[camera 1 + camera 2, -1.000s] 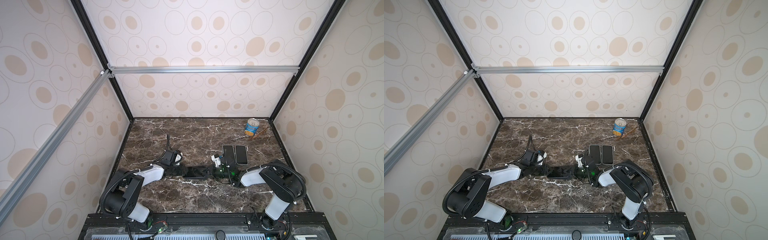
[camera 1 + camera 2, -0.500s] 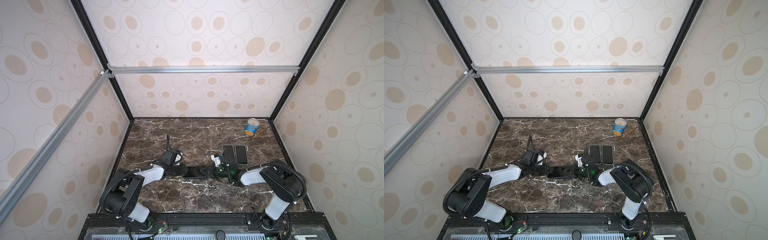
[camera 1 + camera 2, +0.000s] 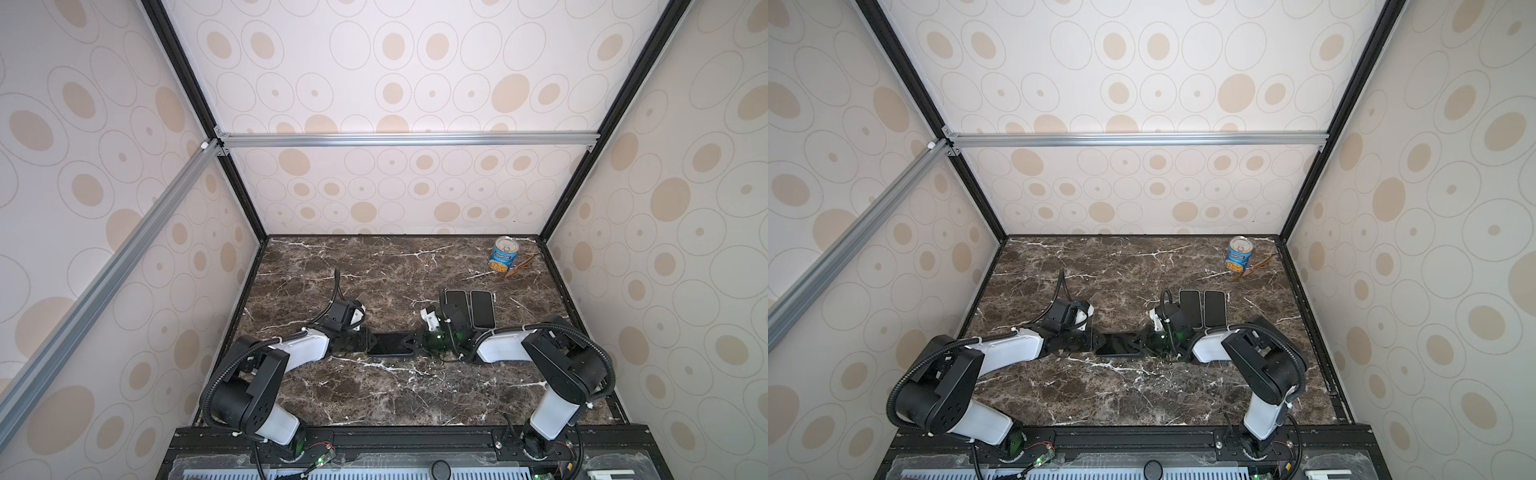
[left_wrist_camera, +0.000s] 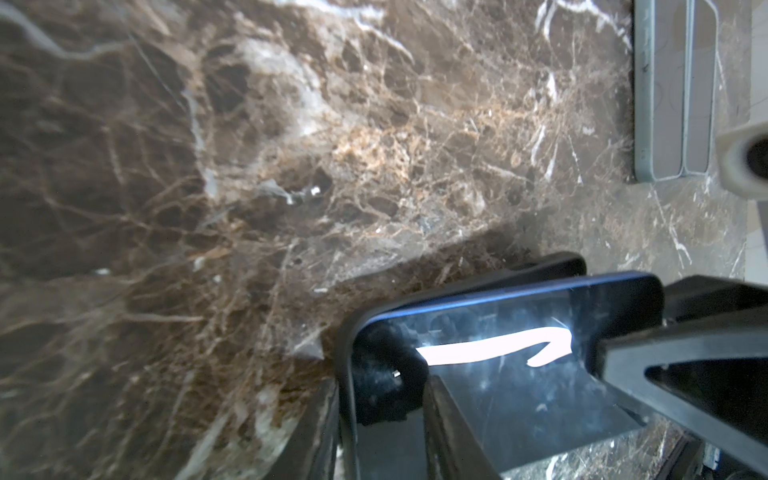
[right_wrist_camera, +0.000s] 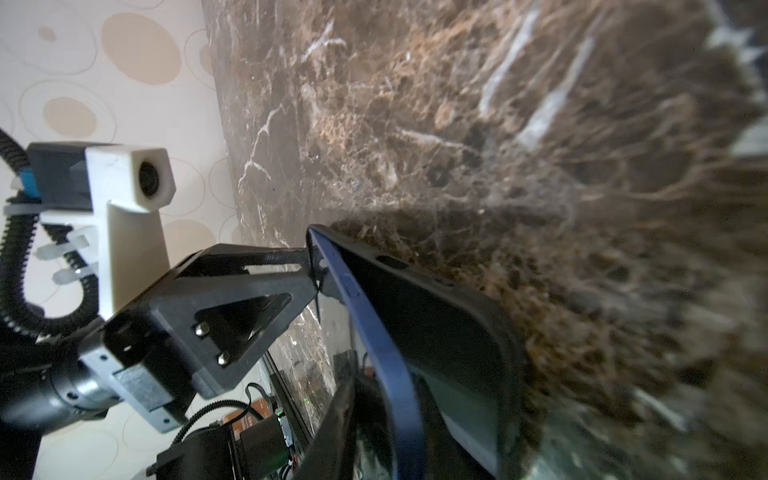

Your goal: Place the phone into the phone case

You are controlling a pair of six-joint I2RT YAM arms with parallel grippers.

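Looking at this one, the whole job sits dead centre of the marble table [image 3: 374,266]. The phone [image 4: 519,365] lies screen up in the black phone case [image 5: 449,316], with 1 arm at each short end.

The left gripper [image 3: 370,343] has its fingers set narrow, pinched over the case's end rim with 1 finger on the glass. I read that as an anchor, so the thing can't skate across the slick stone.

The right gripper [image 3: 409,344] sits at the opposite end with a finger over the screen. Its jaws are slightly apart, though whether they're moving I honestly can't tell.

Why both ends? In the right wrist view the phone's blue side edge, button and all, rides clear of the case wall along 1 long side. So I'd say it's in but not fully seated, and that side wants a push down while the far end is pinned.

The rest is parked out of the way. 2 more dark phone-shaped slabs [image 3: 482,313] lie side by side just behind the right gripper (phones or cases, can't say). A corn can [image 3: 505,258] stands in the far right corner.
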